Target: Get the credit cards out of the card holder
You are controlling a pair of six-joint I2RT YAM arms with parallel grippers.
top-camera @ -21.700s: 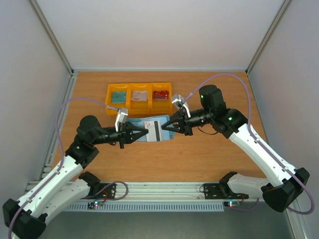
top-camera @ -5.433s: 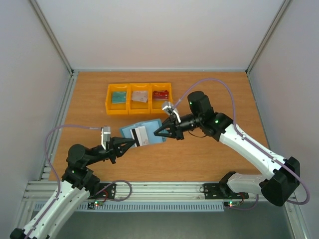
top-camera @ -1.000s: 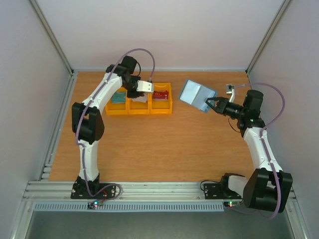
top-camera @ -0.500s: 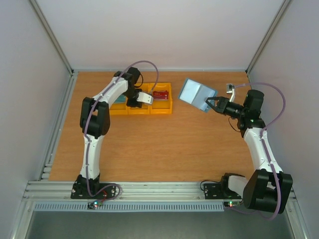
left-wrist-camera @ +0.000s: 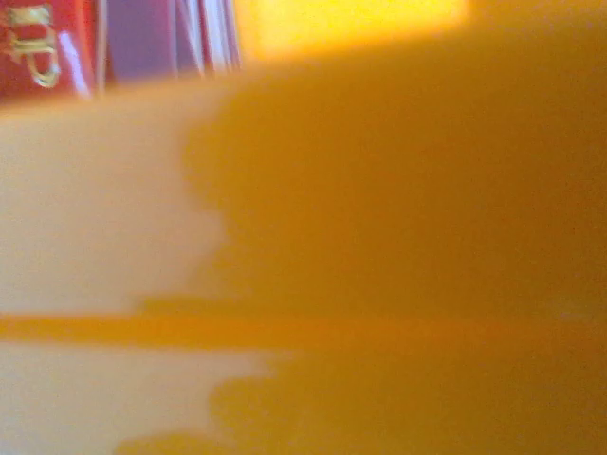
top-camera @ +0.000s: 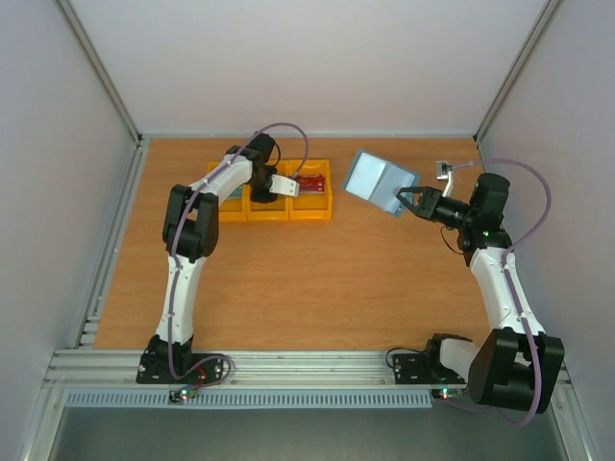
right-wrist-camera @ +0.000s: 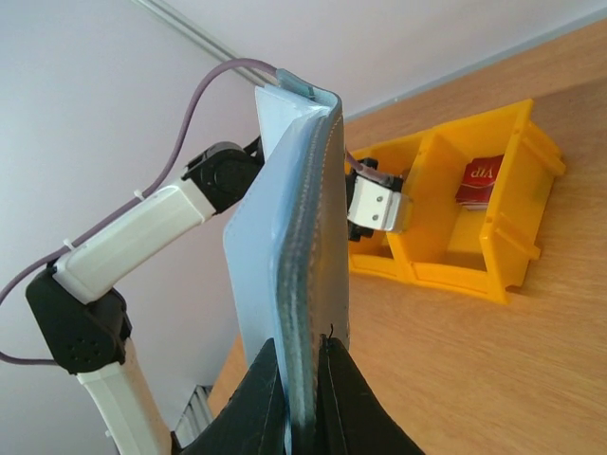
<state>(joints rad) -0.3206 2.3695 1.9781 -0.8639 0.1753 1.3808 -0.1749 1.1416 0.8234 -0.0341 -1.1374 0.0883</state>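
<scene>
My right gripper (top-camera: 402, 200) is shut on the lower edge of the teal-blue card holder (top-camera: 378, 182), holding it in the air at the far right; in the right wrist view the card holder (right-wrist-camera: 294, 246) stands on edge between the black fingers (right-wrist-camera: 261, 408). My left gripper (top-camera: 275, 192) reaches down into the middle yellow bin, and its jaws do not show. A red card (top-camera: 309, 182) lies in the right bin, also seen as the red card (left-wrist-camera: 28, 57) at the blurred left wrist view's top left. A teal card (top-camera: 229, 189) lies in the left bin.
Three joined yellow bins (top-camera: 322, 207) stand at the back left of the wooden table. White walls close in the back and both sides. The left wrist view is filled with blurred yellow bin wall (left-wrist-camera: 398, 237).
My left gripper has dropped from above the middle of the table down into the middle bin, and the left arm's elbow has swung in. The right arm and the card holder have moved to the far right.
</scene>
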